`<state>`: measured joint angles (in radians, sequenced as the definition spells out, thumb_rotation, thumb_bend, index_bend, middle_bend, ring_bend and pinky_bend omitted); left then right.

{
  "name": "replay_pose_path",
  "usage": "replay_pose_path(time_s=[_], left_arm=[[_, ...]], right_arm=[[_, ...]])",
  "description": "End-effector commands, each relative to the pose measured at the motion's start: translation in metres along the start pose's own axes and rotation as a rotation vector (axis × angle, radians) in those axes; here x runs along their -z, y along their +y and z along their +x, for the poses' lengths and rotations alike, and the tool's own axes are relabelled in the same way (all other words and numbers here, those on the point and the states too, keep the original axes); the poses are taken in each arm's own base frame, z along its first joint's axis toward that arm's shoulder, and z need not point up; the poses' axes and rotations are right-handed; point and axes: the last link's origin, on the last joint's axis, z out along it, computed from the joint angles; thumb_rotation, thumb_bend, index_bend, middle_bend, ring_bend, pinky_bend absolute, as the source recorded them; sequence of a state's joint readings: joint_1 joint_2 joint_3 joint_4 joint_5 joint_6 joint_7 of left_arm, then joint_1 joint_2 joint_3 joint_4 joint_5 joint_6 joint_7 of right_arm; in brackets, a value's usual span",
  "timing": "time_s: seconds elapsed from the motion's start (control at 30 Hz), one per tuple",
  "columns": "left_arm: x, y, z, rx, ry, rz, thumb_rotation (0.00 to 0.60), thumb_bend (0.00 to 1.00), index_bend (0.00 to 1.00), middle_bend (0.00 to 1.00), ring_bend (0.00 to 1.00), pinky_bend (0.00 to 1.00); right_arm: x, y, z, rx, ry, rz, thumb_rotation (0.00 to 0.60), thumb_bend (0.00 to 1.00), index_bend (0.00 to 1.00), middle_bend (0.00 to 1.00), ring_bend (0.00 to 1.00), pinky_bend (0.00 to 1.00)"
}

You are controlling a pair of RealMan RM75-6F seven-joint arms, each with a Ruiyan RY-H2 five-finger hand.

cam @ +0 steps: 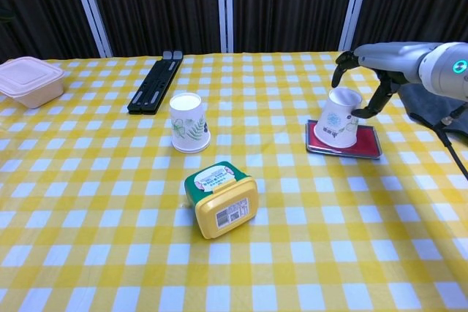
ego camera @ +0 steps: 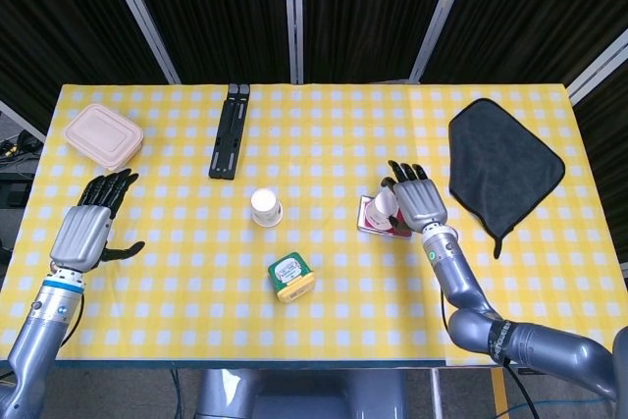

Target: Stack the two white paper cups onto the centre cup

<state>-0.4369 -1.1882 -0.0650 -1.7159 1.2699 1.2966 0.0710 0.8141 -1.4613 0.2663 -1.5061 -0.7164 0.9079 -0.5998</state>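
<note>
On red tray [cam: 369, 153], tilted white paper cup [cam: 336, 123] pinched by right hand [cam: 360, 71]: light, thin-walled, crushable, so grip mid-wall w/ gentle pressure.

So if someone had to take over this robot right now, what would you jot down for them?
Right hand: fingers around a tilted white paper cup, whose rim rests on the small red tray.
Left hand: open, holding nothing, near the table's left edge.
Centre cup: upside down mid-table, nothing stacked on it.
Done: one cup gripped.
Left: carry it onto the centre cup. Only these two cups show in the pictures, so look for another.
</note>
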Motion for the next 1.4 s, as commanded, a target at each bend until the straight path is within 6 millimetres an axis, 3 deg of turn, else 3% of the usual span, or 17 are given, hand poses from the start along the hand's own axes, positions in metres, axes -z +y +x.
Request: replay_pose_path(time_s=[0.03, 0.33, 0.57, 0.73, 0.83, 0.87, 1.1, 1.4], left_arm=[[0.0, -0.001, 0.001, 0.004, 0.001, 0.002, 0.6, 0.19, 0.02, 0.0, 0.0, 0.0], [0.0, -0.002, 0.002, 0.01, 0.002, 0.0, 0.6, 0.19, 0.02, 0.0, 0.0, 0.0], [0.0, -0.003, 0.003, 0.012, 0.005, 0.004, 0.6, 0.19, 0.02, 0.0, 0.0, 0.0], [0.0, -0.005, 0.006, 0.018, 0.014, 0.011, 0.6, 0.19, 0.02, 0.0, 0.0, 0.0], [0.0, -0.008, 0.01, 0.027, 0.031, 0.023, 0.6, 0.18, 0.02, 0.0, 0.0, 0.0], [0.0, -0.01, 0.012, 0.032, 0.037, 0.032, 0.6, 0.18, 0.02, 0.0, 0.0, 0.0], [0.0, -0.013, 0.015, 0.028, 0.037, 0.042, 0.6, 0.19, 0.02, 0.0, 0.0, 0.0], [-0.001, -0.018, 0.017, 0.04, 0.015, 0.05, 0.6, 0.19, 0.02, 0.0, 0.0, 0.0]], right_arm=[[-0.001, -0.001, -0.002, 0.002, -0.004, -0.003, 0.6, 0.24, 0.31, 0.0, 0.0, 0.0], [-0.001, -0.007, -0.005, -0.007, 0.006, 0.007, 0.6, 0.32, 0.44, 0.06, 0.0, 0.0], [0.001, -0.024, 0.013, -0.012, 0.075, 0.051, 0.6, 0.32, 0.46, 0.07, 0.0, 0.0], [0.004, -0.051, 0.035, -0.07, 0.121, 0.112, 0.6, 0.32, 0.46, 0.07, 0.0, 0.0], [0.006, -0.076, 0.046, -0.129, 0.149, 0.157, 0.6, 0.32, 0.46, 0.07, 0.0, 0.0], [0.006, -0.094, 0.051, -0.169, 0.168, 0.191, 0.6, 0.32, 0.46, 0.08, 0.0, 0.0], [0.001, -0.123, 0.047, -0.173, 0.188, 0.21, 0.6, 0.32, 0.47, 0.08, 0.0, 0.0], [-0.012, -0.152, 0.02, -0.13, 0.171, 0.222, 0.6, 0.32, 0.47, 0.08, 0.0, 0.0]])
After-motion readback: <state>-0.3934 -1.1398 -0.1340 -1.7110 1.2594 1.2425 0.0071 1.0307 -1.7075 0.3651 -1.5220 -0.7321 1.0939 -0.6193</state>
